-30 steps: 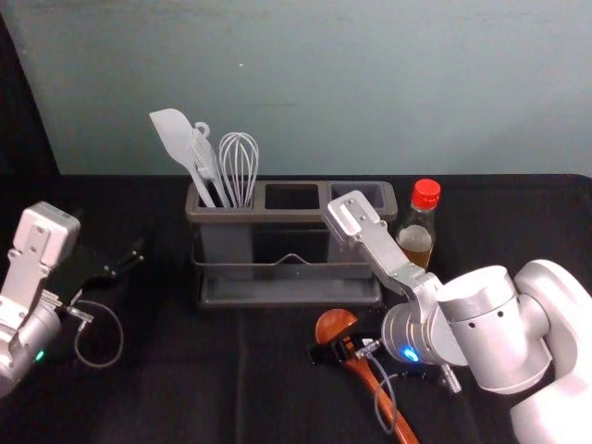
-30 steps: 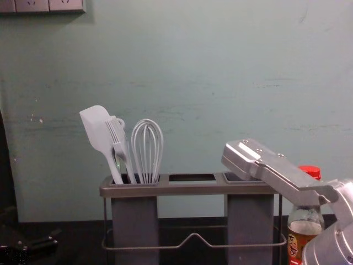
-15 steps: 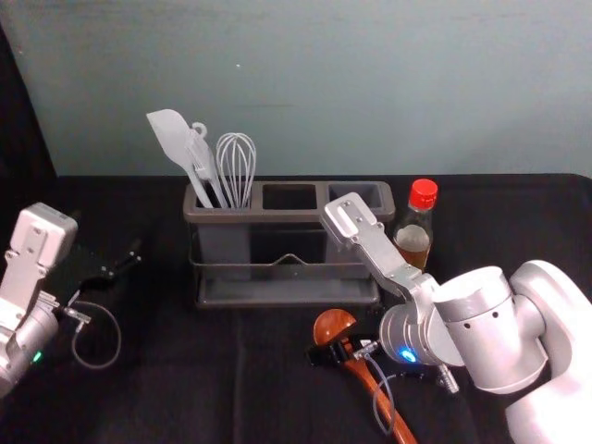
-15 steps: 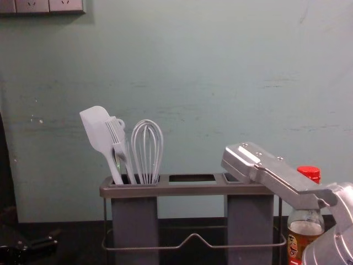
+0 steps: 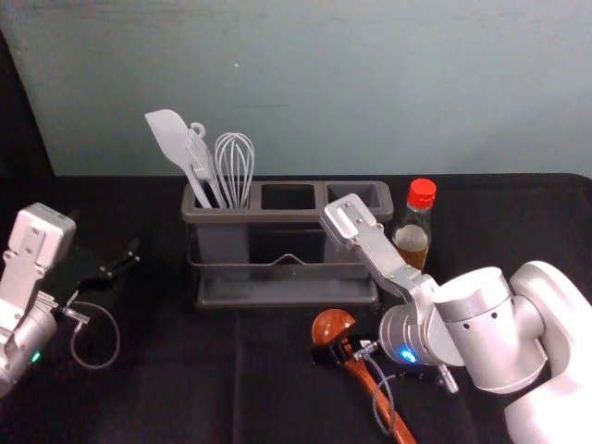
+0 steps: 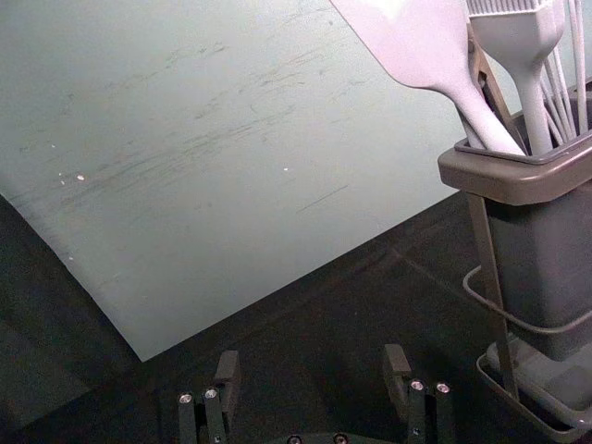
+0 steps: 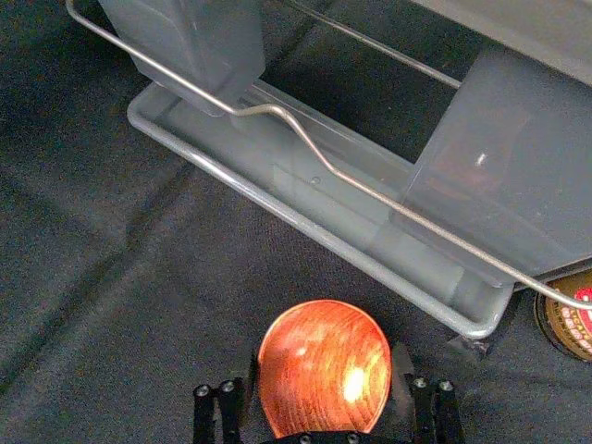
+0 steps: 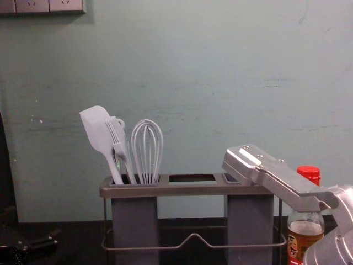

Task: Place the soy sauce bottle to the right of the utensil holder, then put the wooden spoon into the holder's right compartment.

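The wooden spoon lies near of the utensil holder, handle slanting near-right, bowl far-left. The right hand straddles it, fingers apart, seemingly gripping nothing; it probably must close, then lift far-right. The left hand idles at left, open, empty. Whisk and spatula fill the left compartment; the soy sauce bottle stands upright just right of the holder.
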### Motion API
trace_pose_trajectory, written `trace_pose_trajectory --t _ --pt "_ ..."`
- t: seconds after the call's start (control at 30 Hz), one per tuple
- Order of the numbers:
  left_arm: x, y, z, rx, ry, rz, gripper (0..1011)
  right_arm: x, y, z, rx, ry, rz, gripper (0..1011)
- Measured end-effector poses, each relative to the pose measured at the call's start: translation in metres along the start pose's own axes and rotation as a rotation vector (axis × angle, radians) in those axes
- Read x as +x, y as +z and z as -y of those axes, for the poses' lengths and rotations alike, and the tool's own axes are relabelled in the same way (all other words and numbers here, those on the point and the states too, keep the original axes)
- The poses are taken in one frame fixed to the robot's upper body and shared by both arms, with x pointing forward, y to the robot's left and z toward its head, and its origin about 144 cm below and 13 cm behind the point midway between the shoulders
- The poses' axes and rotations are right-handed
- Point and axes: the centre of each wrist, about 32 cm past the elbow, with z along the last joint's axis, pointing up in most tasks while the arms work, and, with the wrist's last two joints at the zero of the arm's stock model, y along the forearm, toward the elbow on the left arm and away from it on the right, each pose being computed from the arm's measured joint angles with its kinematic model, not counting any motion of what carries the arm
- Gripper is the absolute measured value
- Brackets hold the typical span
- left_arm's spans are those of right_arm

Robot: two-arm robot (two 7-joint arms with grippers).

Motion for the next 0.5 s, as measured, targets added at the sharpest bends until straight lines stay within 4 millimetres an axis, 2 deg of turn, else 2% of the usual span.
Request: trace_pose_trajectory --t 0.17,0.5 --pt "0.0 0.0 0.0 0.0 0.0 0.0 1012 0.0003 -0.0002 -0.0001 0.001 0.0 -0.005 839" --pt "0.0 0.0 0.0 0.0 0.0 0.0 1011 -0.0016 -0.0045 0.0084 0.022 0.009 0.003 838"
